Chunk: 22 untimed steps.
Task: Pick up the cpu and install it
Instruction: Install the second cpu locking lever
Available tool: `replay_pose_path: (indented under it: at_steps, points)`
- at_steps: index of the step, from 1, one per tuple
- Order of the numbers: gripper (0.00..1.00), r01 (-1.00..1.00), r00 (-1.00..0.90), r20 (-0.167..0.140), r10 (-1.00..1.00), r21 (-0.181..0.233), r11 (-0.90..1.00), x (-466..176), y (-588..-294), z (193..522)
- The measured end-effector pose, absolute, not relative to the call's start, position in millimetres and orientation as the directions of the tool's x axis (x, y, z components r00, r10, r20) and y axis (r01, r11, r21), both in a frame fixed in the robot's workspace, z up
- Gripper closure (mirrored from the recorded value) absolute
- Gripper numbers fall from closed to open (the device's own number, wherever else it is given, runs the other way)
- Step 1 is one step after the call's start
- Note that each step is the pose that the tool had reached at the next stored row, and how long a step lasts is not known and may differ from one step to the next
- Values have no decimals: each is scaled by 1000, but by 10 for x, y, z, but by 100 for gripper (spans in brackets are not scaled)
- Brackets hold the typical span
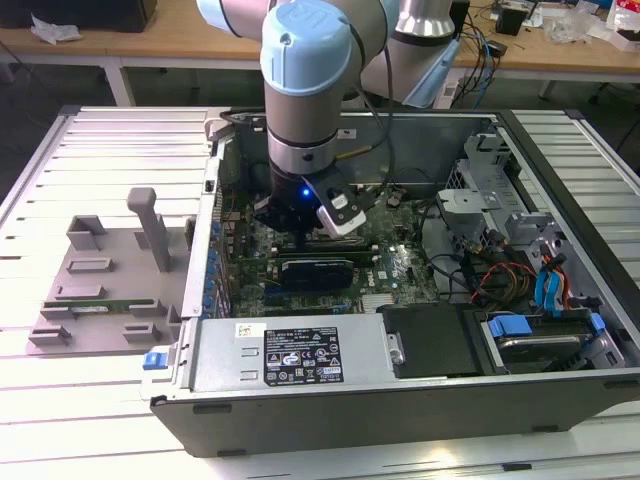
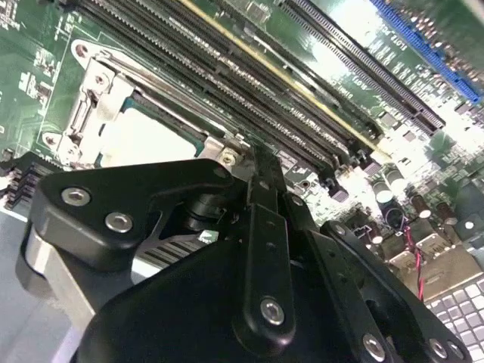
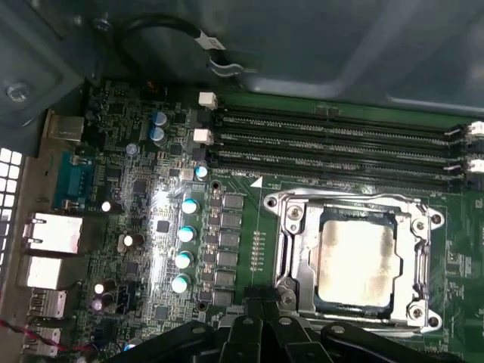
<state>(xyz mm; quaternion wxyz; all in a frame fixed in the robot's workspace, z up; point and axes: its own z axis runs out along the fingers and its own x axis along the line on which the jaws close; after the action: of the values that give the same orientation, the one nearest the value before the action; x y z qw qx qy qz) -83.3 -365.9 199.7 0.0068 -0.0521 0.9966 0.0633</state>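
Your gripper point(image 3: 261, 318) hovers just beside the socket point(image 3: 355, 261), where the cpu point(image 3: 355, 257) already lies seated. It is clenched, not released.

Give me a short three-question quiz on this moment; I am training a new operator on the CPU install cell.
1. True or false: the cpu lies inside the metal socket frame on the motherboard.
2. In the first wrist view, the long memory slots run alongside which thing? A) the power supply B) the socket frame C) the drive bay
3. In the exterior view, where does the arm's gripper sit: over the open computer case or over the grey fixture tray at the exterior view's left?

Key: 1 true; 2 B; 3 over the open computer case.
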Motion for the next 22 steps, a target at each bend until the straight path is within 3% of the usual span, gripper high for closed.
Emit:
replay_pose_path:
  at_steps: [5,9,14,22]
  points:
    - [89,-107,-994,-20,-105,119,987,-834,-3659,2092]
    - [89,-106,-994,2,-106,63,992,-676,-3623,2134]
    - [89,-104,-994,36,-106,66,992,-365,-3450,2135]
    - [89,-104,-994,38,-106,56,993,-329,-3373,2469]
